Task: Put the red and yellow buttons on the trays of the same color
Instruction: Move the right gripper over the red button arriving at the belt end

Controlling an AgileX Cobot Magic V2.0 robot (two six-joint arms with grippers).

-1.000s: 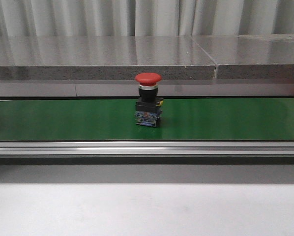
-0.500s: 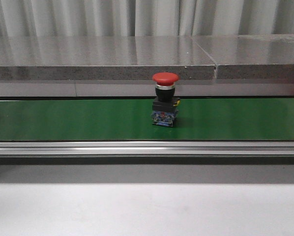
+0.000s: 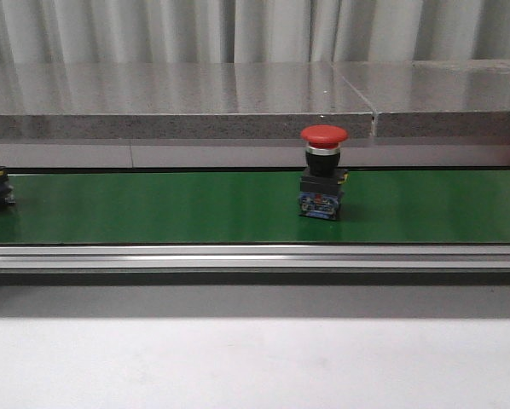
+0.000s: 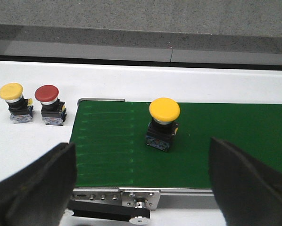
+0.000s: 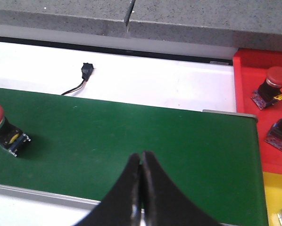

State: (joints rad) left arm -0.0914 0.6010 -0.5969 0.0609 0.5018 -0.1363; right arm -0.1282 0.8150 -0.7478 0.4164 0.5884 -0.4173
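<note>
Right jaws point(image 5: 141, 162) were pressed together over the green belt point(image 3: 170, 209), left jaws point(image 4: 141, 174) spread wide. The red button point(image 3: 323, 170) stood mid-belt, the yellow button point(image 4: 163, 123) near the belt's start. Risk: a late opening could've let red ride past, missing the red tray point(image 5: 254, 84).

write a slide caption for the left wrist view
Open left gripper above a yellow mushroom-head button on the green conveyor belt.
</note>
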